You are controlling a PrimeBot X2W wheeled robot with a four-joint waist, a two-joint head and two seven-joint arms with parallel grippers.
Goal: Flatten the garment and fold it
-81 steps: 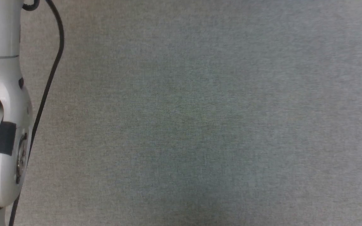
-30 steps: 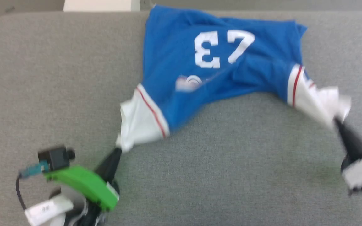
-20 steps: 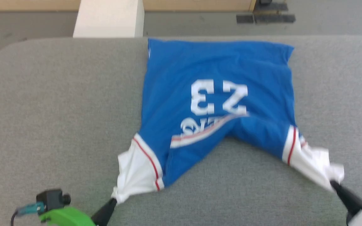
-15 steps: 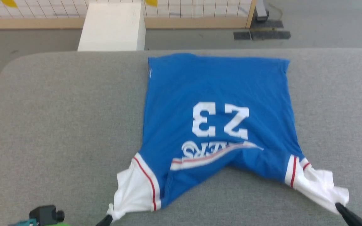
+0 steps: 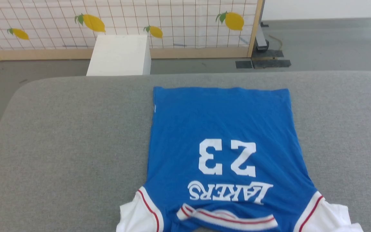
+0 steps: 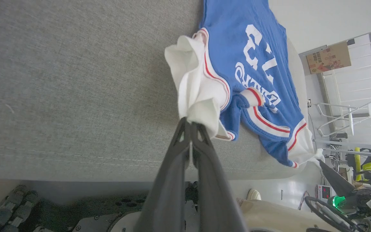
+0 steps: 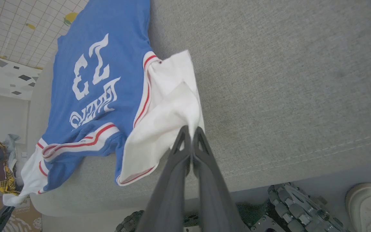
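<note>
Left gripper [image 6: 190,124] pinched tight on the tip of one white sleeve [image 6: 198,93] of the garment [image 5: 224,129]; right gripper [image 7: 190,130] clamped the same way on the other sleeve [image 7: 169,109]; both sit by the near edge of the grey table [image 5: 76,135], fabric bunched at each pinch; blue body spreads away from them across the table, fairly flat, "23" face up; collar nearest the grippers, hem toward the far edge.

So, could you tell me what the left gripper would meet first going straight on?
The white sleeve of the garment, pinched in the left gripper; beyond, probably the grey surface.
</note>
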